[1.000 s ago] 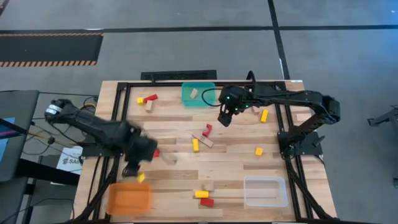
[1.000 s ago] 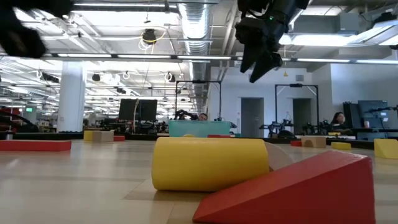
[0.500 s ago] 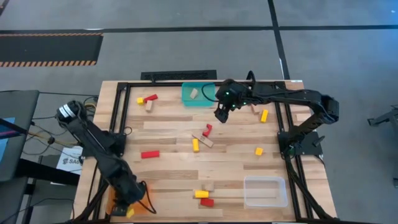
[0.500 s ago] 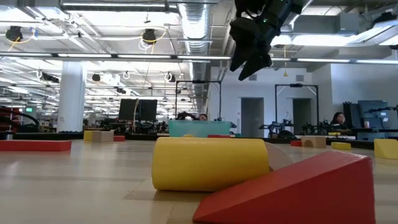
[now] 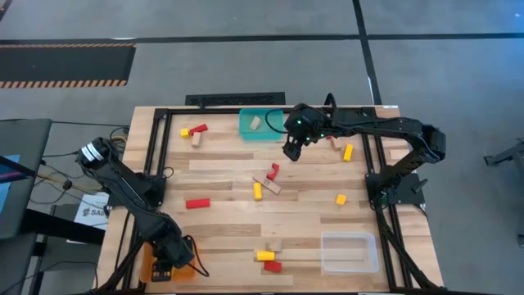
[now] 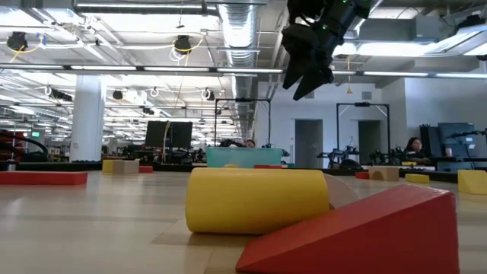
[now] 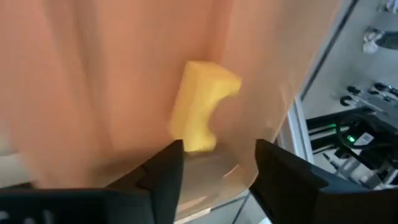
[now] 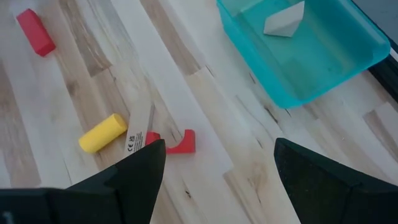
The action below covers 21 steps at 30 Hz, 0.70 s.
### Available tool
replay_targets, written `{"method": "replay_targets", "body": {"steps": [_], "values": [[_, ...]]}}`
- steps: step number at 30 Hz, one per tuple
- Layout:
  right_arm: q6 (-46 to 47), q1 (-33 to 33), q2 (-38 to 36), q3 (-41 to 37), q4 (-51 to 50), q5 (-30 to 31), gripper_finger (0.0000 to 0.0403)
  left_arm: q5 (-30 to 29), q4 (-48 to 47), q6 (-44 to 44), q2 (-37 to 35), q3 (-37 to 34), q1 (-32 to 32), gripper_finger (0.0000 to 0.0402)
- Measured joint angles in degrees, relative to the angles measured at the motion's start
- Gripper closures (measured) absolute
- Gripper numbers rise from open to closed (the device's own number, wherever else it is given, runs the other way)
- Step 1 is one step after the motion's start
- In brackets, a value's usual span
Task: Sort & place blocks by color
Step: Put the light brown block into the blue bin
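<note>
My left gripper (image 7: 214,163) hangs over the orange bin (image 5: 144,260), fingers apart, a yellow notched block (image 7: 200,106) lying loose inside it, while my right gripper (image 5: 291,152) hovers spread and empty beside the teal bin (image 5: 248,129).

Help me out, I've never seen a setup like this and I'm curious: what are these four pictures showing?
Two dark robot arms work at a wooden table strewn with red, yellow and tan blocks. One camera looks straight down, one sits at table height, and one rides on each wrist. The left gripper is over the orange bin; its wrist camera shows open fingers and a yellow block lying loose in the bin. The right gripper hangs open and empty beside the teal bin, which holds a tan block. A clear bin waits nearby.
</note>
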Motion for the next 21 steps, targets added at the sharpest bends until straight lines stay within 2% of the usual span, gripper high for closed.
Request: {"method": "replay_targets", "body": {"steps": [5, 9, 11, 17, 21], "values": [[0.4, 0.1, 0.0, 0.0, -2.4, -0.1, 0.0082, -2.6, -8.4, -1.2, -4.4, 0.0, 1.1, 0.0165], [1.7, 0.9, 0.0, 0.0, -10.2, -0.1, 0.0082, -3.3, -15.4, 2.6, -9.1, 0.0, 6.9, 0.0146], [2.4, 1.5, 0.0, 0.0, -15.6, -0.1, 0.0082, -7.2, -17.4, 6.0, -11.6, 0.0, 10.9, 0.0144], [6.9, 1.6, 0.0, 0.0, -29.7, -0.3, 0.0082, -25.2, -17.4, 20.0, -17.4, 0.0, 25.1, 0.0153], [7.9, -0.1, -0.1, -0.1, -32.7, 1.2, 0.0082, -31.9, -12.6, 30.5, -18.3, 0.0, 36.0, 0.0161]]}}
